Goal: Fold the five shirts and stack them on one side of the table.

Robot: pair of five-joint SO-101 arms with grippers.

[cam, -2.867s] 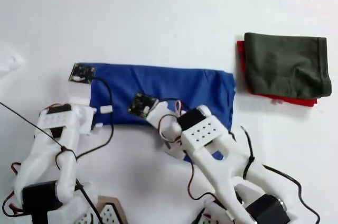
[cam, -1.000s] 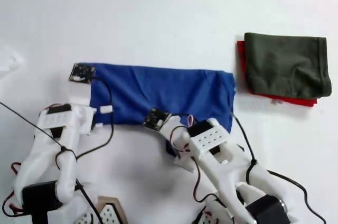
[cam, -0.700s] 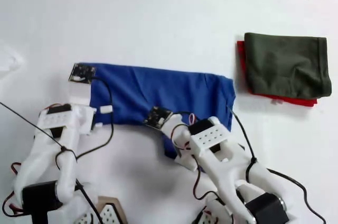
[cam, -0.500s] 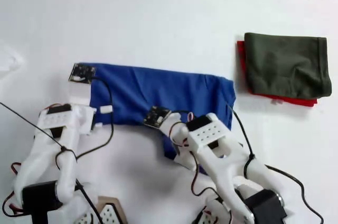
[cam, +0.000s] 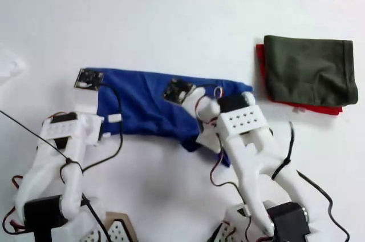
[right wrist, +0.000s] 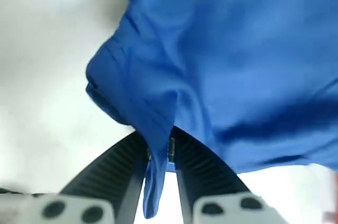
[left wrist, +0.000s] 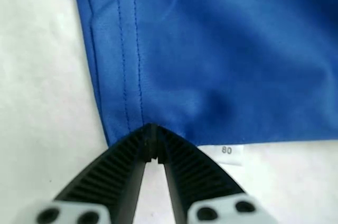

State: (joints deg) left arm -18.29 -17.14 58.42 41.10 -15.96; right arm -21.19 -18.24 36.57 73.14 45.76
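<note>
A blue shirt [cam: 148, 108] lies as a long band across the middle of the table [cam: 171, 25]. At its near left corner my left gripper [left wrist: 152, 143] is shut on the stitched hem [left wrist: 127, 76], low against the table. My right gripper [right wrist: 158, 152] is shut on a bunched fold of the same blue shirt [right wrist: 211, 65], and cloth hangs down between its fingers. In the high view the right arm [cam: 242, 119] stands over the right part of the shirt, with a raised fold of cloth [cam: 194, 139] beside it. The left arm [cam: 68, 130] sits at the shirt's left end.
A folded dark green shirt [cam: 308, 71] lies on a folded red shirt [cam: 296, 107] at the table's right side. A pale white cloth [cam: 8, 65] shows at the left edge. A tan block [cam: 117, 219] sits by the arms' bases.
My right gripper has gone from the shirt's near edge up and toward the far side, dragging the cloth with it and bunching the right end. The left arm has kept still.
</note>
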